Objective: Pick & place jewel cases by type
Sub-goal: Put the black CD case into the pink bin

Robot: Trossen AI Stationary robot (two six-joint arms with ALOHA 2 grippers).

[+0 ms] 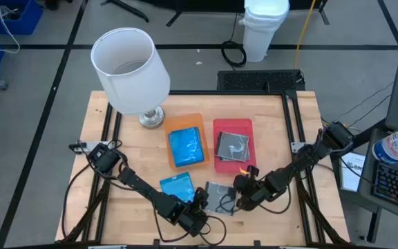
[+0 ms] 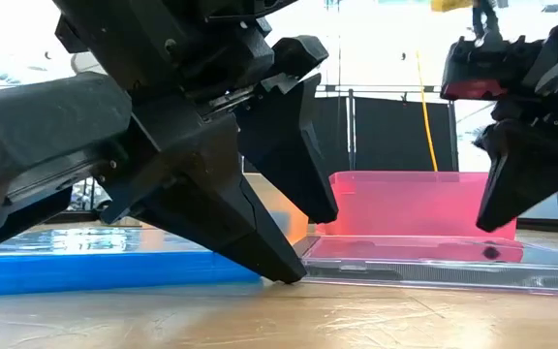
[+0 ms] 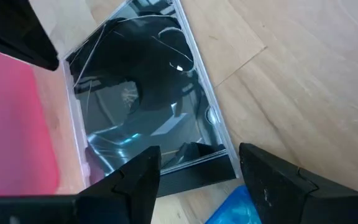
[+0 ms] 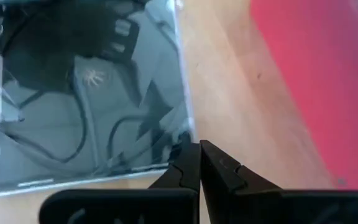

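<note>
Two grippers: you have both at the clear jewel case (image 1: pixel 220 198)
Case: flat on table (image 1: pixel 268 131), between them, near red tray (image 1: pixel 232 166)
Left gripper (image 3: pixel 199 180): spread, straddling case edge
Right gripper (image 4: pixel 199 163): pressed together at case corner
Long axis: square, cannot tell

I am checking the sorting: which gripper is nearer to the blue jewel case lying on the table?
Left. The left gripper sits right beside the loose blue jewel case; the right gripper is farther off, beyond the clear jewel case.

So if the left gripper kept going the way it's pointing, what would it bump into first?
Probably the clear jewel case lying on the table: the open left gripper points down at its near edge. Depth is hard to judge.
</note>
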